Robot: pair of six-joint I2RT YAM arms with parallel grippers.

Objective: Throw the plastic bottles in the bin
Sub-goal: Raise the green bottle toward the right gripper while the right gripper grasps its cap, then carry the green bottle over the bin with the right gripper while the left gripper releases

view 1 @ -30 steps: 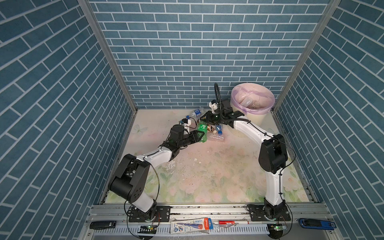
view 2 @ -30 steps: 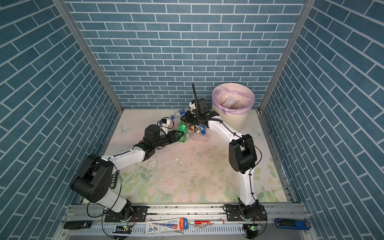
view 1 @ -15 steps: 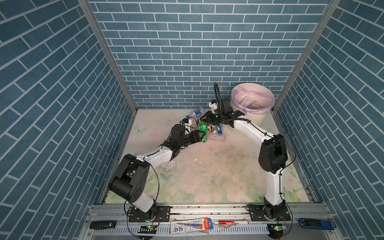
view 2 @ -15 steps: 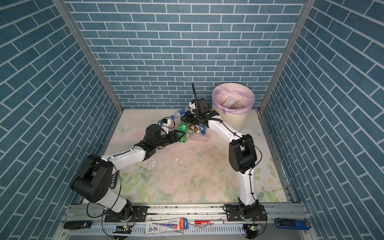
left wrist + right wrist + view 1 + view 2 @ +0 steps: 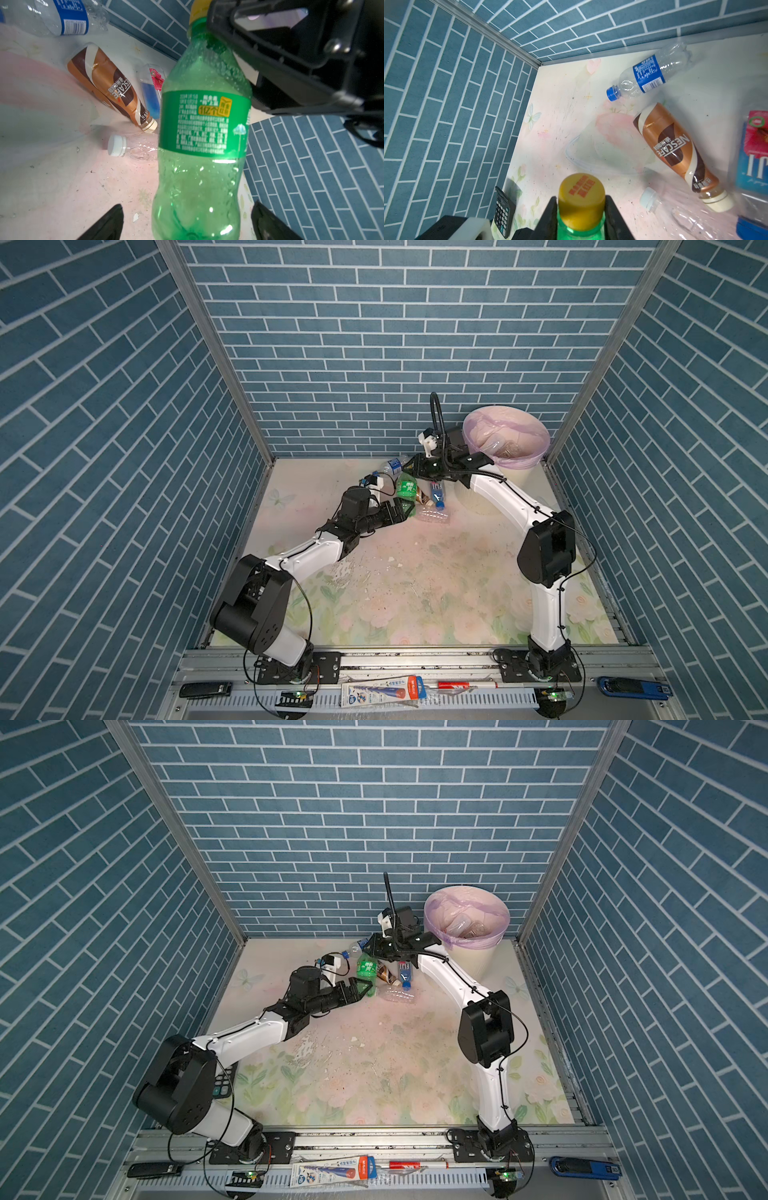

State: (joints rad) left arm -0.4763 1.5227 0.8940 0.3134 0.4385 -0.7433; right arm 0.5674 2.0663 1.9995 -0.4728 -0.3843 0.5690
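Grasps the green bottle [image 5: 203, 124] by the neck with the right gripper [image 5: 580, 220], jaws clenched just under the yellow cap [image 5: 581, 199]. Leaves the left gripper [image 5: 187, 209] released and spread wide, fingers [image 5: 112, 218] on either side of the bottle's base and clear of the plastic. Reads as a hand-over of one bottle, with the right side alone carrying it.

Shows more bottles lying on the floor just below and beside the right gripper: a clear bottle with a white cap [image 5: 128, 146], a brown coffee bottle [image 5: 675, 149] and a blue-labelled bottle [image 5: 751, 158]. Shows, a little beyond those, a clear bottle with a blue cap [image 5: 648, 74].

Puts the bin [image 5: 469, 943] just behind the right gripper's wrist, on the side away from the left gripper — lilac bag folded over the rim, a few bottles [image 5: 461, 925] already inside.

Calls next for lifting the green bottle out from between the open left fingers, swinging it back over the rim, and only then letting go — too low a swing would probably knock it against the rim. Leaves the floor bottles for later rounds.
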